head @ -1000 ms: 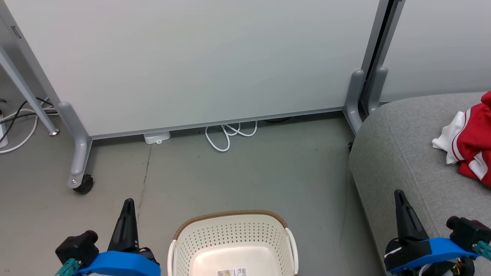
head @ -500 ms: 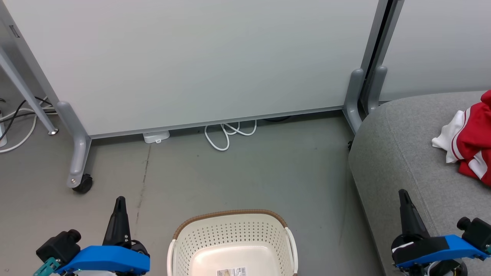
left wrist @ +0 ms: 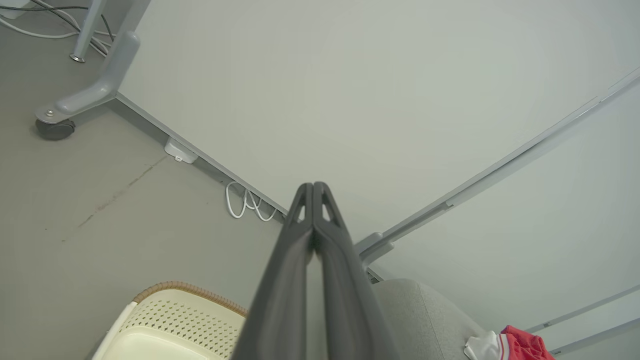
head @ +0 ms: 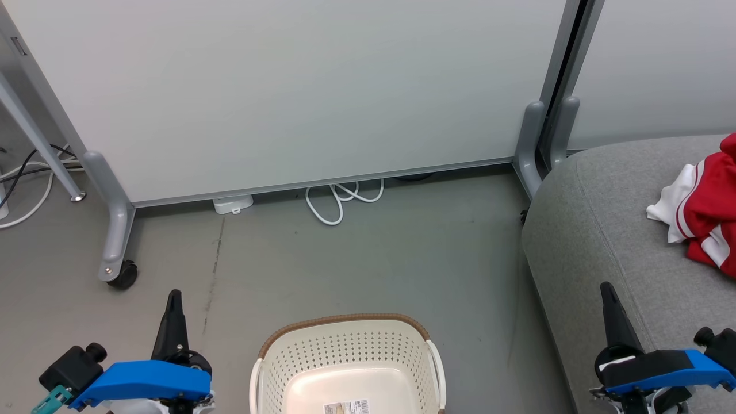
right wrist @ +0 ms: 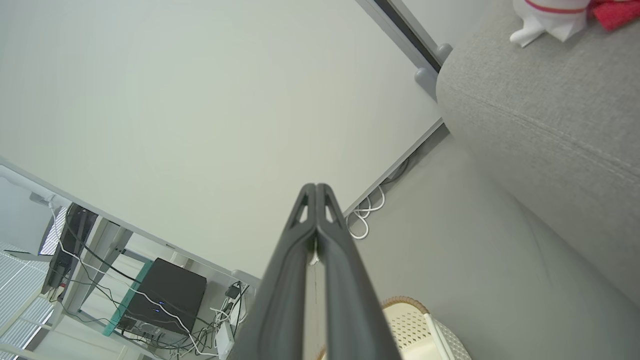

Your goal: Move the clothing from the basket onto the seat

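Nearest us, the basket (head: 345, 348) stands on the floor (head: 374, 259) between our two arms. Its near half is cut off at the bottom of the head view, and the part of its bottom we can see holds no fabric, just a label (head: 347, 407). Our left gripper (head: 174, 296) hangs to the basket's left, fingers pressed together on nothing. Our right gripper (head: 605, 287) is pressed together and bare as well, over the near rounded edge of the seat (head: 598, 230). The clothing (head: 713, 195) lies on the seat, well in from its left edge, ahead and to the right of the right gripper, so the right arm is the nearer. The bundle runs off the right side of the view, so we cannot tell its long axis, nor whether both garments are in it. Beyond stands a pale partition (head: 287, 86) with a white cable (head: 333, 204) at its foot.
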Robot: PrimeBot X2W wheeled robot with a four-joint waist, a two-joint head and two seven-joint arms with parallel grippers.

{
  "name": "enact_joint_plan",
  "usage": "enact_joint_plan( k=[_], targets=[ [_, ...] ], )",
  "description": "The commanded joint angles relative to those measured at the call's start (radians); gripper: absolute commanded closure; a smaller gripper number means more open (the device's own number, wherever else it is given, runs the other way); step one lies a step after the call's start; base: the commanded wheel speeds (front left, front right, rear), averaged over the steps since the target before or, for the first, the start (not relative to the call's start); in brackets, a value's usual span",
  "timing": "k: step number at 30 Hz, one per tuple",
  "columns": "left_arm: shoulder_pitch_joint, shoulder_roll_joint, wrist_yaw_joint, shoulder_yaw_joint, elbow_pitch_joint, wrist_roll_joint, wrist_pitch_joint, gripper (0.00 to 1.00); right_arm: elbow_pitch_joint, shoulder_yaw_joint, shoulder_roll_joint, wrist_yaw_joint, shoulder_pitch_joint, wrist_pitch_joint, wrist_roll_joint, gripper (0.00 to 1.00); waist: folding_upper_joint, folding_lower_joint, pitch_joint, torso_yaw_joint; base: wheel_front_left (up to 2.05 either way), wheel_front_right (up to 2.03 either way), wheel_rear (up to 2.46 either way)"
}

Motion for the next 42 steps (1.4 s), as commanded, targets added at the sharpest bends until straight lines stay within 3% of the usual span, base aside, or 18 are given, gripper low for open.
enact_joint_plan(
  k=[1,42],
  targets=[
    [-0.029,0.001,-0.005,0.010,-0.013,-0.037,0.009,1.00,-0.015,-0.004,-0.003,0.000,-0.028,0.009,0.038,1.00,0.0000,-0.0001,0.000,0.000,0.00,0.00,0.00],
    [-0.055,0.000,-0.009,0.056,-0.019,-0.476,0.119,1.00,-0.029,-0.025,-0.004,0.000,-0.039,0.118,0.458,1.00,0.0000,-0.0001,0.010,-0.007,0.00,0.00,0.00]
  ],
)
